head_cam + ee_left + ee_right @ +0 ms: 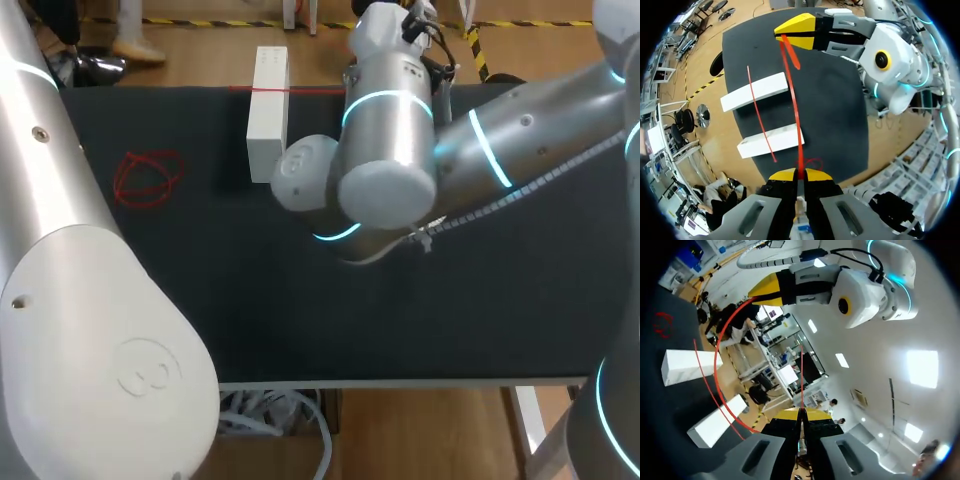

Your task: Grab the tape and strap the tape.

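A thin red tape [794,105] stretches taut between my two grippers, high above the black table [840,100]. My left gripper [800,173] is shut on one end of it and my right gripper [782,34] pinches the other. In the right wrist view the tape [716,360] bows in an arc from my right gripper [801,412] to my left gripper [757,292]. Below lie two white blocks [755,91] [771,141], side by side, with a second red strip [757,112] across both. In the head view one white block [268,110] shows and my right arm [400,150] hides the other.
A loose tangle of red tape [148,178] lies on the table [200,280] to the left of the blocks. My left arm [70,300] fills the near left corner of the head view.
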You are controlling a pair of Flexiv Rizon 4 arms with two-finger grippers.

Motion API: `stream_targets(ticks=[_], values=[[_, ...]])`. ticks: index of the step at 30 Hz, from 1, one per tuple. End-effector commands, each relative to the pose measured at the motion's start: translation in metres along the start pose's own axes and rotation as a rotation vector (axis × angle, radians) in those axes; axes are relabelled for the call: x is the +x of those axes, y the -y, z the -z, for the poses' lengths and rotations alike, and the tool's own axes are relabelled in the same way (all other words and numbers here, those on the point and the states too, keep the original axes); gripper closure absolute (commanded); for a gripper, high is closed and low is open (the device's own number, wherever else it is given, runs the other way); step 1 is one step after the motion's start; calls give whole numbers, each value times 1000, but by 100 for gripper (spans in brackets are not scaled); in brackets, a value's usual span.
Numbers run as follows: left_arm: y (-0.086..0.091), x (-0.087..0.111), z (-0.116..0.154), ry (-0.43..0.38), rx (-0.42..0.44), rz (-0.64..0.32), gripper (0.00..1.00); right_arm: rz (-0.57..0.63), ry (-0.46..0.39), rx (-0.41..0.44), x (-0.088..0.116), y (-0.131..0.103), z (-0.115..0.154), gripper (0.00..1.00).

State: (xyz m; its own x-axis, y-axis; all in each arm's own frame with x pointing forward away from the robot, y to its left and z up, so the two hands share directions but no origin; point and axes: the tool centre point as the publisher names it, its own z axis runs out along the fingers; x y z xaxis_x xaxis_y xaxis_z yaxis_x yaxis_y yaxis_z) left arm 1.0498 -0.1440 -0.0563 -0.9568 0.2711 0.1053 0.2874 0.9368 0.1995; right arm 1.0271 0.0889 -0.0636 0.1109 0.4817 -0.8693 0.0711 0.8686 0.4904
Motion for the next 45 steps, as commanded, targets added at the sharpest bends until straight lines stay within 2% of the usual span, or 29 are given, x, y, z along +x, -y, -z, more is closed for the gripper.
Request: stream_targets(ticks=[1, 8, 19, 27, 45], values=[[1, -1, 2, -5, -4, 1, 100, 33, 95, 94, 10, -15, 4, 100], [1, -1, 2, -5, -4, 1, 100, 13, 129, 141, 16, -17, 4, 100], [1, -1, 2, -5, -4, 1, 100, -8, 139, 146, 21, -29, -1, 100], [1, -1, 2, -5, -4, 1, 100, -11, 123, 166, 24, -29, 1, 100], [1, -1, 2, -5, -4, 1, 100, 28, 106, 159, 30, -48, -1, 100]])
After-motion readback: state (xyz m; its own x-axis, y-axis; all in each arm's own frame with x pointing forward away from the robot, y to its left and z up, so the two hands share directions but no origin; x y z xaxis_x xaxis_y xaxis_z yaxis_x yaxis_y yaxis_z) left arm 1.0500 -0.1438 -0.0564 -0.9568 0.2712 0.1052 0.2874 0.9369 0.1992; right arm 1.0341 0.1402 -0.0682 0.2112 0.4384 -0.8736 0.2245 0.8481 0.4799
